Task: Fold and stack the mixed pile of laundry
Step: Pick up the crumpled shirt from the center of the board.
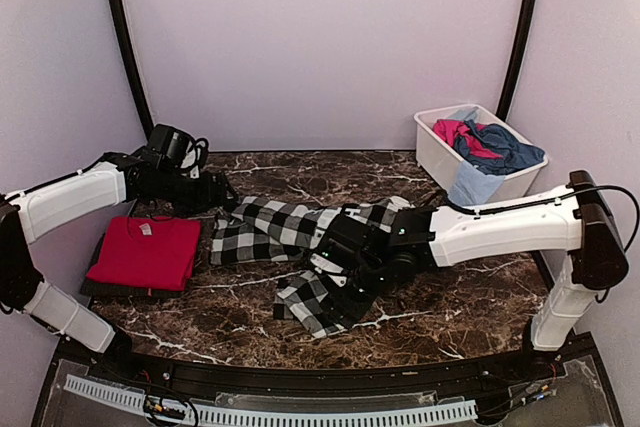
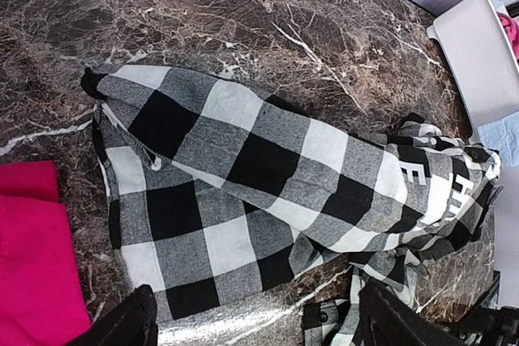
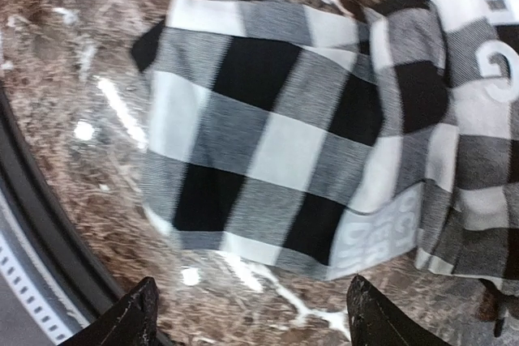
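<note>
A black-and-white checked garment point(image 1: 290, 227) with white lettering is lying crumpled across the middle of the dark marbled worktop point(image 1: 450, 297), with one part trailing toward the near edge. The left fingers point(image 2: 130, 326) are being held spread apart over the garment's left end, and nothing is being pinched between them. The right fingers point(image 3: 134, 318) are also being held wide apart, over the part trailing toward the near edge, and no cloth is being gripped by them. Whether either pair is touching the fabric cannot be told.

A red tee point(image 1: 145, 252) is lying folded at the left of the worktop, on top of a dark folded piece point(image 1: 97, 288) whose edge is showing beneath it. The tee is near the checked garment's left edge but apart from it.

A white tub point(image 1: 432, 157) is standing at the far right of the worktop. A pink piece point(image 1: 450, 130) and a dark blue piece point(image 1: 505, 147) are being held inside it, and a light blue piece point(image 1: 470, 185) is hanging over its front wall.
</note>
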You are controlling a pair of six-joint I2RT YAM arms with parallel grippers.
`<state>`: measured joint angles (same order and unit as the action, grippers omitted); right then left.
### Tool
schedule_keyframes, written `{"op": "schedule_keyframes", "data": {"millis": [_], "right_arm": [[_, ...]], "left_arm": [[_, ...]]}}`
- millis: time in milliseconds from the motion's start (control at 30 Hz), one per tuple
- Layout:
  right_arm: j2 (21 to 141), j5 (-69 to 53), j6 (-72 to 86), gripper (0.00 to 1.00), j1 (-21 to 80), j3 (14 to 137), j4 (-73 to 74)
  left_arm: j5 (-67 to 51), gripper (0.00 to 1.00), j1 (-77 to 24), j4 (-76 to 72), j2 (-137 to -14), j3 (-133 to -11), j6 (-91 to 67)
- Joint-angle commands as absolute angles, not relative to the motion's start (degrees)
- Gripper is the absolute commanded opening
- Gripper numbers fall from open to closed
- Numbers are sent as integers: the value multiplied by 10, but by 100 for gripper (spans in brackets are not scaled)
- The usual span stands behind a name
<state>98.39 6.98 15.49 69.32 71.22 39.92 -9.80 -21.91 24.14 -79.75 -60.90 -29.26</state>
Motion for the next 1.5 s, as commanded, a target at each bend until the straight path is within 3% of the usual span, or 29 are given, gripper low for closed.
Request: {"op": "schedule_keyframes", "data": {"millis": [0,167,333,467,533,633,1133,1467], "right_arm": [[1019,10,173,77,721,745,354],[1092,10,168,79,728,779,337],[1149,22,163,79,733,809,341],[1190,53,170,71,737,821,370],[1194,91,182,52,737,827,398],[1158,150,194,0,736,827,429],[778,370,104,0,591,977,511],[725,332,59,0,493,972,477]], "left_arm": [[-96,86,-218,250,-795,-608,-285],[-98,94,-218,249,-791,-607,-279],[-96,95,-217,256,-800,-619,-273],[-98,96,-217,254,-802,-624,-274],[-96,96,-217,255,-803,-625,-274],[-92,96,-217,254,-805,-625,-272],[-65,99,-205,241,-846,-654,-242],[-131,95,-200,209,-858,-629,-233]]}}
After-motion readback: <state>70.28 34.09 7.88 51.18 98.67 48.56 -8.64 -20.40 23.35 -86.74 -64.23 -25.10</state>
